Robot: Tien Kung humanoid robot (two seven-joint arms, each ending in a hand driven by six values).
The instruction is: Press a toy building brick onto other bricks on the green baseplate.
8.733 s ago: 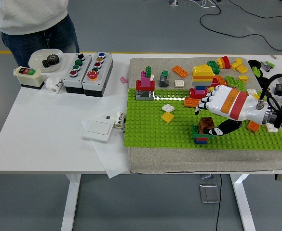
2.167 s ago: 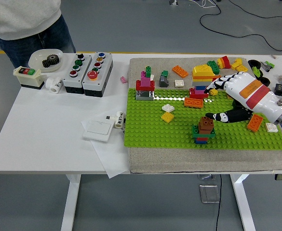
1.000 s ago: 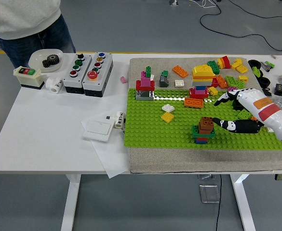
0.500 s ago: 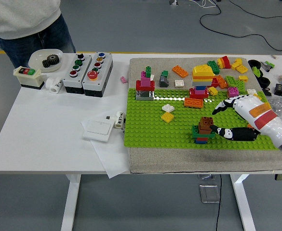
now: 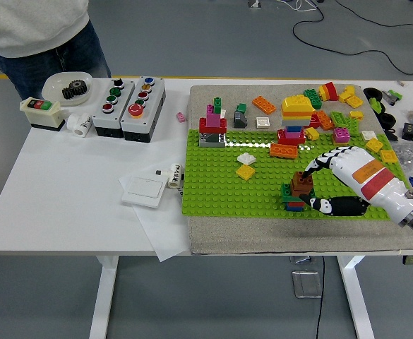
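Observation:
A brown brick (image 5: 302, 185) tops a small green, blue and red stack (image 5: 293, 200) near the front of the green baseplate (image 5: 220, 191). My right hand (image 5: 313, 189), white with an orange band, reaches in from the right. Its fingers (image 5: 313, 167) stretch over the brown brick's top right edge and touch it. The black thumb (image 5: 333, 206) is held above the baseplate, its tip at the brown brick's lower right side. The hand grips nothing. My left arm is out of the picture.
A yellow and orange tower (image 5: 296, 111) and a red and pink stack (image 5: 212, 126) stand along the baseplate's back edge. Loose bricks (image 5: 337, 106) lie at the back right. Button boxes (image 5: 128, 99), a gear bowl (image 5: 68, 86) and a person (image 5: 44, 28) are at the far left.
My right hand has swung left onto the stack; its fingers now touch the brown brick's top, where half a second ago they hovered to its right.

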